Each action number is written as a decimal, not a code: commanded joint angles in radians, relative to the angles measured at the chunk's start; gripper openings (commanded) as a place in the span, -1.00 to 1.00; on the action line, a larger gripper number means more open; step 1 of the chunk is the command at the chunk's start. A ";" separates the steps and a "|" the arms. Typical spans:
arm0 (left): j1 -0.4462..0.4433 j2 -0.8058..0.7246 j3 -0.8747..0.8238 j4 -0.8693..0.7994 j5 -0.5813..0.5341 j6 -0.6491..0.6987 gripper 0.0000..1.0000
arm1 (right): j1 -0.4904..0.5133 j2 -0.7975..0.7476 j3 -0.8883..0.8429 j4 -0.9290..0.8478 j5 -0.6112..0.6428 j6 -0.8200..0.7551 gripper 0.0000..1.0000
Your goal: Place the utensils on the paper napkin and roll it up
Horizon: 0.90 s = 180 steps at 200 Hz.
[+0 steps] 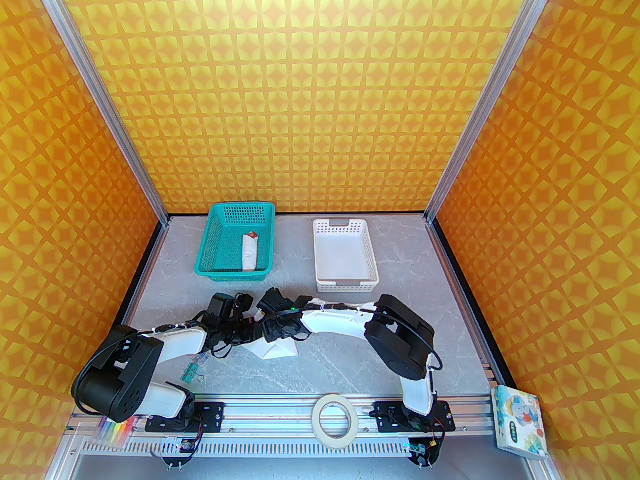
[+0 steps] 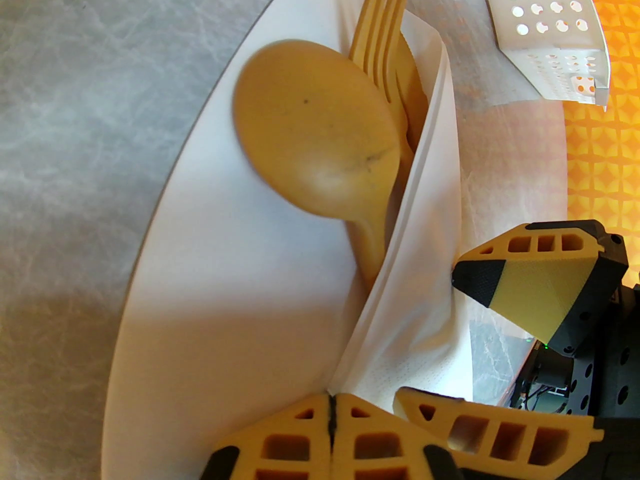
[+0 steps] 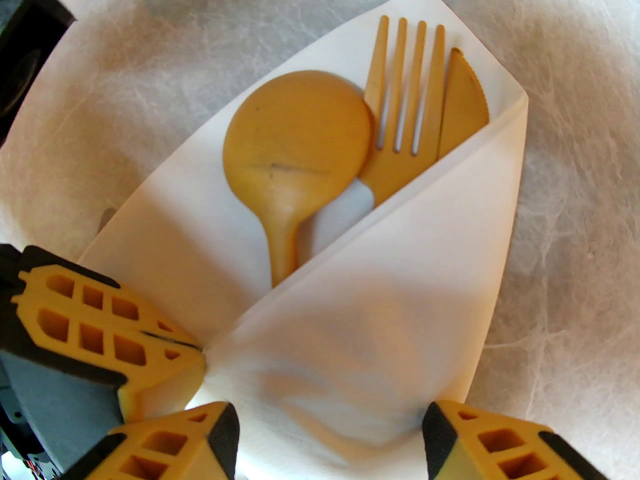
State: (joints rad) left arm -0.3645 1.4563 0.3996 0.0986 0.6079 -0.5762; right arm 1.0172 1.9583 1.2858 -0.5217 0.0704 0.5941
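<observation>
Left pincer [image 2: 332, 408] was clamped tight, and it had the paper napkin [image 3: 400, 278] nipped right at the low point of the fold, where the flap met the flat sheet. Right pincer [image 3: 330, 433] stood spread wide over that flap, one finger off each side of it, gripping nothing.

So where did the job stand? First half looked done: the utensils lay on the napkin, spoon [image 3: 295, 133] on the napkin's open side, fork [image 3: 400, 118] beside it with the spoon's bowl overlapping its shoulder, and a third piece, a knife [image 3: 462, 103], tucked against the fork at the napkin's folded edge. One flap lay slanted across the handles. That was a fold, though, not a roll: the open side of the napkin lay flat on the table [image 3: 575, 218], and the whole wrap-around was yet to come, by my reading.

The napkin itself sat on the near side of the white basket [image 1: 347, 284], with both arms crowded over it.

Now the hard parts. All three handles vanished under the flap, so how they lined up was anyone's guess. The knife showed just its blade tip. Whether the right pincer's fingers [image 3: 225, 433] actually touched the paper could not be told. From above, the arms hid most of the napkin; a white corner [image 1: 275, 352] peeked out.
</observation>
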 commanded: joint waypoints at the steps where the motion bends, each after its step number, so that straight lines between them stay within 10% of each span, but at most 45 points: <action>1: 0.004 0.036 -0.037 -0.027 -0.014 -0.007 -1.00 | 0.003 0.037 0.010 -0.084 0.042 -0.022 0.32; 180: 0.004 0.058 -0.031 -0.027 -0.013 -0.001 -1.00 | -0.021 0.049 0.045 -0.165 0.157 -0.016 0.42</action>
State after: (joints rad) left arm -0.3626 1.4773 0.3935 0.1455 0.6346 -0.5793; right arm 1.0195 1.9888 1.3308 -0.6216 0.1806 0.5667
